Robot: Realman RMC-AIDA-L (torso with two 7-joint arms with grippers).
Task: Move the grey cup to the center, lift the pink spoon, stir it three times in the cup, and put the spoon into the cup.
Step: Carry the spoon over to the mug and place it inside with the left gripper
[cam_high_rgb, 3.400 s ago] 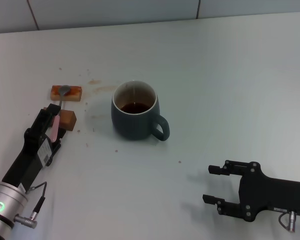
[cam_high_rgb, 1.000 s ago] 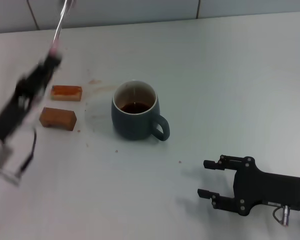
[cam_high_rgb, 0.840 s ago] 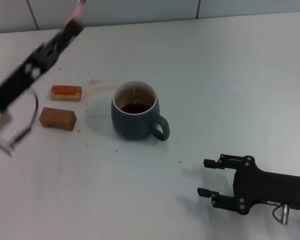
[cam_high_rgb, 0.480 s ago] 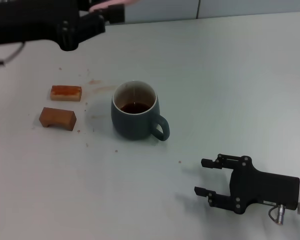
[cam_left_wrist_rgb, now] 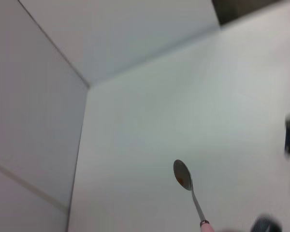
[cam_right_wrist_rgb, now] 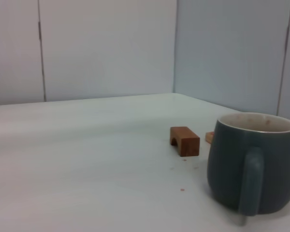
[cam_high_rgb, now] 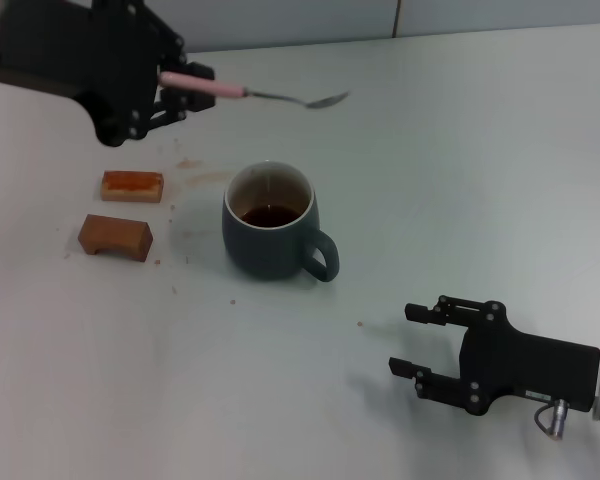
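The grey cup (cam_high_rgb: 271, 222) stands upright at the table's middle with dark liquid inside and its handle toward the front right; it also shows in the right wrist view (cam_right_wrist_rgb: 252, 169). My left gripper (cam_high_rgb: 176, 88) is raised at the back left, shut on the pink spoon (cam_high_rgb: 248, 94). The spoon lies level in the air, its metal bowl pointing right, above and behind the cup. The left wrist view shows the spoon's bowl (cam_left_wrist_rgb: 182, 174) over the bare table. My right gripper (cam_high_rgb: 412, 340) rests open and empty at the front right, pointing toward the cup.
Two brown blocks lie left of the cup: an orange-topped one (cam_high_rgb: 132, 185) and a darker one (cam_high_rgb: 115, 236), which also shows in the right wrist view (cam_right_wrist_rgb: 184, 140). Brown stains and crumbs spot the table (cam_high_rgb: 480, 150) near the cup.
My left gripper took the spoon off the blocks, lifted it high at the left and swung it round so it now lies level, pointing right behind the cup. The right gripper crept slightly left.
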